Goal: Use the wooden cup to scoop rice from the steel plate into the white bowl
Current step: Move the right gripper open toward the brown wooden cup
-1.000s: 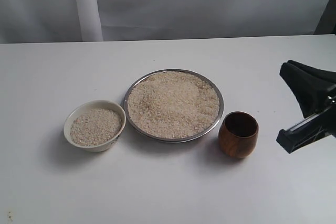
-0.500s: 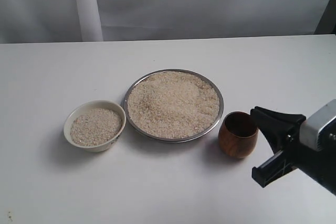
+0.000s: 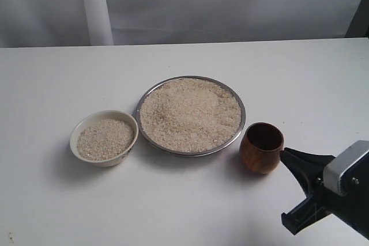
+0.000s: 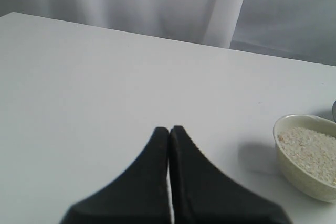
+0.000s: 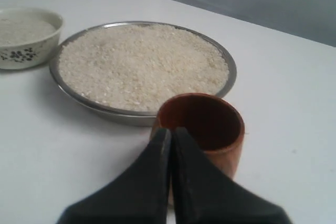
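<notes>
Exterior: the right gripper (image 3: 286,155), its 2 fingers pressed together, is moving in from the right edge and is now just beside the cup (image 3: 262,147). The cup is standing by the plate (image 3: 190,153) of rice (image 3: 190,113), with the bowl (image 3: 106,159) further left.
Left wrist: the left gripper (image 4: 168,129) is resting, fingers together.
Right wrist: the tips are nearing the cup's rim, so grasping likely needs them spread first.

**Exterior view:** a raised camera tilted down across the table (image 3: 52,84) toward the curtain (image 3: 230,4). It is far enough back to take in the white bowl (image 3: 104,138), steel plate (image 3: 190,154) and wooden cup (image 3: 262,148) together.

**Left wrist view:** low over the table, looking past the left gripper (image 4: 169,129) toward the curtain, with the bowl at the frame's edge.

**Right wrist view:** low and close behind the cup, looking past the right gripper (image 5: 171,130) across the plate to the bowl.

All three views share the bowl.
</notes>
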Motion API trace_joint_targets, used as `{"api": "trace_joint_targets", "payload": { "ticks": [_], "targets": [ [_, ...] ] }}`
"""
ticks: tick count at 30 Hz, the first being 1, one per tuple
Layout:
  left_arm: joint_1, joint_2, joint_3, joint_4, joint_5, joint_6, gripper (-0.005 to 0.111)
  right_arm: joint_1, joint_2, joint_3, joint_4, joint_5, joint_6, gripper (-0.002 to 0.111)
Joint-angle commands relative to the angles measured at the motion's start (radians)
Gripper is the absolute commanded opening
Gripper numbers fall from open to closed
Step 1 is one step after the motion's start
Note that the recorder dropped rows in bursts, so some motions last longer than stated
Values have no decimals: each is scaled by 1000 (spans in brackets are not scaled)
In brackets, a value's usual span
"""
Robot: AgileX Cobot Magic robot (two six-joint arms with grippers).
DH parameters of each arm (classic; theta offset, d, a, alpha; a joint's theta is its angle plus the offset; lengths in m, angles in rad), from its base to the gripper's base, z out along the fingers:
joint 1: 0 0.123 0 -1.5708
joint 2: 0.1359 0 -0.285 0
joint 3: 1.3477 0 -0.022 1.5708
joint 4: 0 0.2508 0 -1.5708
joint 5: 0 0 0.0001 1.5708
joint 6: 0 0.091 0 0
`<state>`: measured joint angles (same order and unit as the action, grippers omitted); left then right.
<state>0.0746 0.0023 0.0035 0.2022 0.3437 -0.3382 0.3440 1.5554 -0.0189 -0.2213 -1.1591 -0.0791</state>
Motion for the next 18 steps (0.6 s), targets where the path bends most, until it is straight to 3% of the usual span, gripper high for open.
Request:
{"api": "trace_joint_targets", "payload": {
  "ticks": [1, 16, 18],
  "targets": [
    [-5, -2, -4, -6, -6, -1, 0, -4, 2, 19, 48, 19, -77, 0],
    [-5, -2, -4, -6, -6, -1, 0, -4, 11, 19, 65, 141, -69, 0],
    [-5, -2, -4, -6, -6, -1, 0, -4, 11, 19, 72, 143, -69, 6]
  ]
}}
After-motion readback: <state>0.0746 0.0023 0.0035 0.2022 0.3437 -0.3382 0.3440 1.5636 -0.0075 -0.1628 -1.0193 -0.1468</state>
